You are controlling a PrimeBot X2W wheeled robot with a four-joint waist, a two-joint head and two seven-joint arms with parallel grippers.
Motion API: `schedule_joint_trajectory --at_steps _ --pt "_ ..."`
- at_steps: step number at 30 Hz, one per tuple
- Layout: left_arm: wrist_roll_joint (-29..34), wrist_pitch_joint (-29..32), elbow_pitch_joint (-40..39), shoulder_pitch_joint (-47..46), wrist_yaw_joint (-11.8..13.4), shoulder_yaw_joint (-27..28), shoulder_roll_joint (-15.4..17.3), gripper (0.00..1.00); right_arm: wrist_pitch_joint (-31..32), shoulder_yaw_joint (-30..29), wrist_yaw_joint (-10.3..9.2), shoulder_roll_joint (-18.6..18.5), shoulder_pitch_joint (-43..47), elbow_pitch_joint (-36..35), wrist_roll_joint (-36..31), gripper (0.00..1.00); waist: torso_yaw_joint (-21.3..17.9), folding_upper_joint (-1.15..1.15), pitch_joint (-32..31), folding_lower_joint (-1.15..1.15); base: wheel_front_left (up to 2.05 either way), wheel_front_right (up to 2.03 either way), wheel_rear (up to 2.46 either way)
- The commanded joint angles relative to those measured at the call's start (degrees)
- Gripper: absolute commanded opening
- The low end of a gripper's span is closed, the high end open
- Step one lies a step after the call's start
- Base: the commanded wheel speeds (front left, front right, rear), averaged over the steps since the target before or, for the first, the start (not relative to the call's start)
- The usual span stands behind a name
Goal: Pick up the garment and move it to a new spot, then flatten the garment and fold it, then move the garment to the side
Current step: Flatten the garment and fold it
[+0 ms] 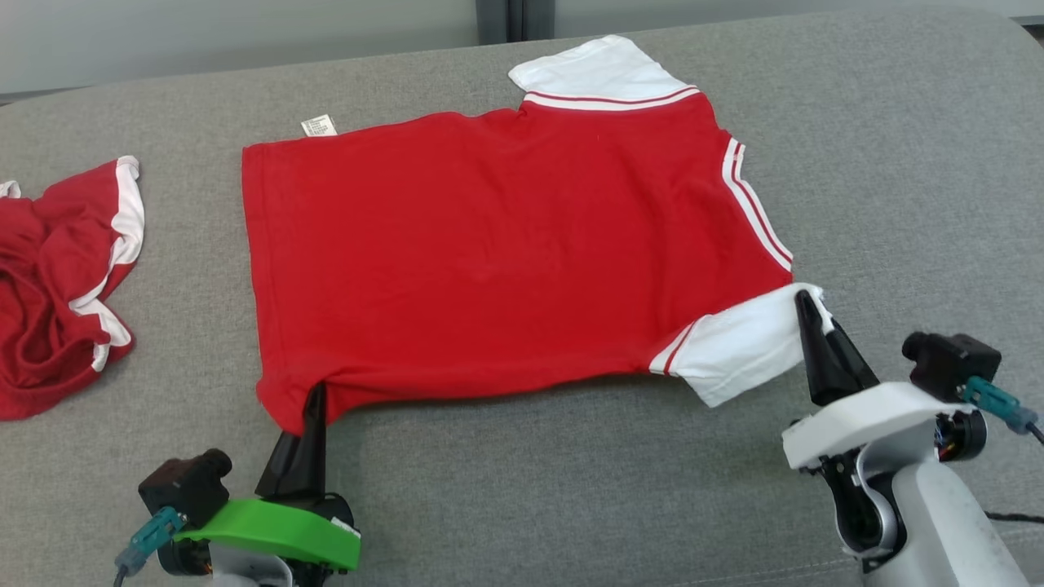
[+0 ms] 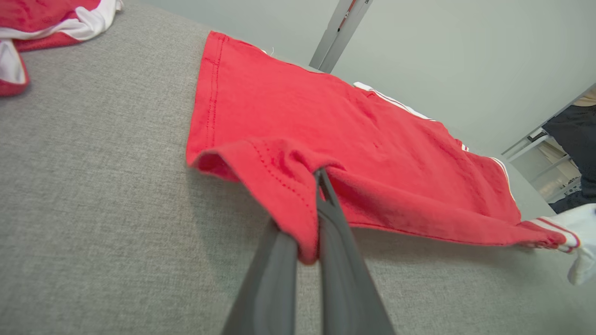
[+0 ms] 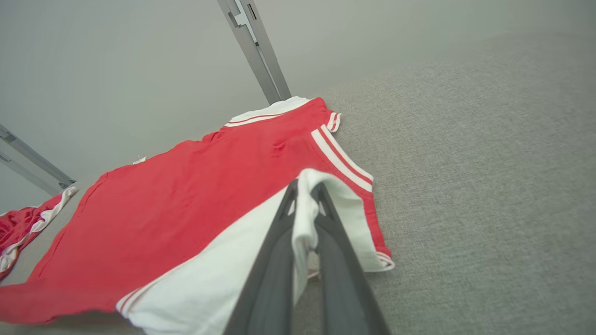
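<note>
The garment (image 1: 506,244) is a red T-shirt with white sleeves and striped trim, spread nearly flat on the grey cushion. My left gripper (image 1: 315,395) is shut on its near-left hem corner, and the left wrist view shows that red hem (image 2: 284,186) bunched and draped over the dark fingers (image 2: 340,260). At the near right, my right gripper (image 1: 806,300) is shut on the edge of the white sleeve (image 1: 738,346). A fold of white sleeve cloth (image 3: 305,218) is pinched between the two fingers in the right wrist view. The shirt's near edge is lifted between the grippers; the far part lies flat.
A second red and white garment (image 1: 57,285) lies crumpled at the left edge of the cushion (image 1: 897,163). A pale wall with a grey metal post (image 3: 256,51) stands behind the cushion. Bare grey fabric stretches right of the shirt and along the near edge.
</note>
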Motion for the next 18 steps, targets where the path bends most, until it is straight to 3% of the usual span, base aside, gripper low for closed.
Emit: schedule_joint_trajectory --at_steps 1,18 --pt "0.3 0.2 0.3 -1.3 -0.2 -0.1 0.6 0.00 0.2 0.4 -0.02 -0.5 -1.6 0.9 -0.4 0.00 0.2 0.00 0.3 0.00 0.00 0.00 0.00" --pt "-1.7 2.5 5.2 -10.0 -0.7 -1.2 2.5 0.00 -1.5 6.4 -0.01 -1.8 -22.7 20.8 -1.4 0.00 1.3 0.00 3.7 0.00 0.00 0.00 0.00"
